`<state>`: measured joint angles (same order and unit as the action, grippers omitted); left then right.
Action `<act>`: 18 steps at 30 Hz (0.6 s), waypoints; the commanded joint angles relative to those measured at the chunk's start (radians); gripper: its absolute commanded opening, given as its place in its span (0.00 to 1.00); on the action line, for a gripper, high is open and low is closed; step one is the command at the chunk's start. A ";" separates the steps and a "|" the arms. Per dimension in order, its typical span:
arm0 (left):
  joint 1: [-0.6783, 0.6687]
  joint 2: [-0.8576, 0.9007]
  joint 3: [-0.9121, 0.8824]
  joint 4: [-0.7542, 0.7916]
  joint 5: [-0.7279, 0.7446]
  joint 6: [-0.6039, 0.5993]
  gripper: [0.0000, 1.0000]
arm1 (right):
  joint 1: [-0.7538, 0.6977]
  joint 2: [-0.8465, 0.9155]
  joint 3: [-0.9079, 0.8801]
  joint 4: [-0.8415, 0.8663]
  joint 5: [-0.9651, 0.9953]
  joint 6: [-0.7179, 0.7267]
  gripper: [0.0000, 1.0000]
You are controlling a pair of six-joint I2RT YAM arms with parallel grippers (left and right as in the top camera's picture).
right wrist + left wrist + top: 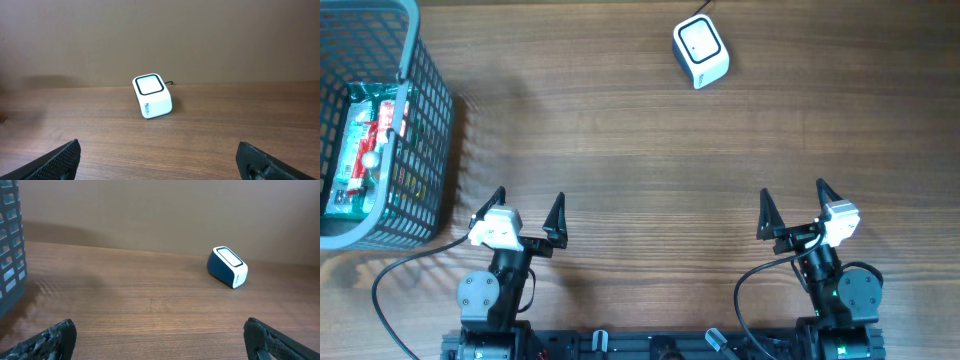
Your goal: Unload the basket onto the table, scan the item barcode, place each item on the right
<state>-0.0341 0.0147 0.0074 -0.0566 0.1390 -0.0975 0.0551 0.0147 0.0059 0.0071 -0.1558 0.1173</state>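
A green and red packaged item (365,150) lies inside the blue-grey mesh basket (430,120) at the far left. A white and blue barcode scanner (700,52) sits at the back of the wooden table, also seen as the scanner (228,267) in the left wrist view and the scanner (151,95) in the right wrist view. My left gripper (525,212) stands open near the front edge, right of the basket, nothing between its fingers (55,337). My right gripper (795,208) is open too, at the front right, and holds nothing.
The basket's mesh wall (10,240) rises at the left edge of the left wrist view. A thin cable (705,8) runs from the scanner off the back. Black cables (395,290) loop by the arm bases at the front.
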 commanded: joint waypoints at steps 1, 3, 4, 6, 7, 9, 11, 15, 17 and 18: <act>0.001 0.002 -0.002 -0.009 -0.010 0.019 1.00 | -0.003 -0.001 -0.001 0.003 0.008 -0.013 1.00; 0.001 0.002 -0.002 -0.009 -0.010 0.019 1.00 | -0.003 -0.001 -0.001 0.003 0.008 -0.012 1.00; 0.001 0.002 -0.002 -0.009 -0.010 0.019 1.00 | -0.003 -0.001 -0.001 0.003 0.008 -0.012 1.00; 0.001 0.002 -0.002 -0.009 -0.010 0.019 1.00 | -0.003 -0.001 -0.001 0.003 0.008 -0.013 1.00; 0.001 0.002 -0.002 -0.009 -0.009 0.019 1.00 | -0.003 -0.001 -0.001 0.003 0.008 -0.012 1.00; 0.001 0.002 -0.002 0.003 -0.006 0.016 1.00 | -0.003 -0.001 -0.001 0.003 0.008 -0.012 1.00; 0.002 0.002 -0.002 0.025 -0.046 0.016 1.00 | -0.003 -0.001 -0.001 0.003 0.008 -0.012 1.00; 0.002 0.002 -0.001 0.207 -0.024 0.016 1.00 | -0.003 -0.001 -0.001 0.003 0.008 -0.012 1.00; 0.002 0.002 0.011 0.325 -0.024 0.016 1.00 | -0.003 -0.001 -0.001 0.003 0.008 -0.012 1.00; 0.002 0.002 0.056 0.407 -0.026 0.016 1.00 | -0.003 -0.001 -0.001 0.003 0.008 -0.012 1.00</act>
<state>-0.0345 0.0196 0.0090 0.2211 0.1173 -0.0971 0.0551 0.0147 0.0059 0.0071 -0.1558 0.1177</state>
